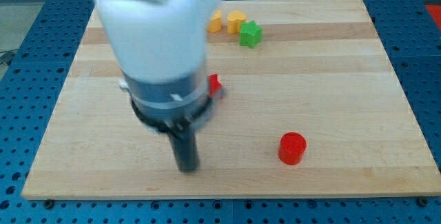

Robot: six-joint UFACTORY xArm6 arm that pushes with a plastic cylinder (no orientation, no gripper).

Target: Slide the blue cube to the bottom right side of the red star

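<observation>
Toward the view's lower left, the arm's white and grey body is seen looming over the wooden board (331, 65), and my tip (187, 169) is set down on bare wood near the board's bottom edge. No pincer is fitted to this arm; only a straight dark rod is carried, so nothing is gripped and nothing is touched by the tip at this moment.

The blue cube cannot be found anywhere in the view; it is judged to be hidden behind the arm's bulk, though that cannot be confirmed. Only a sliver of a red block (214, 85), probably the red star, is seen poking out at the arm's right edge, above and slightly right of the tip. A red cylinder (291, 148) is left standing well apart to the tip's right. Near the view's top, a yellow block (216, 22), a yellow heart-like block (236, 21) and a green star (251, 34) are clustered close together, well clear of the work.

The board is laid on a blue perforated table (420, 79), and its pale, striped surface is lit evenly
</observation>
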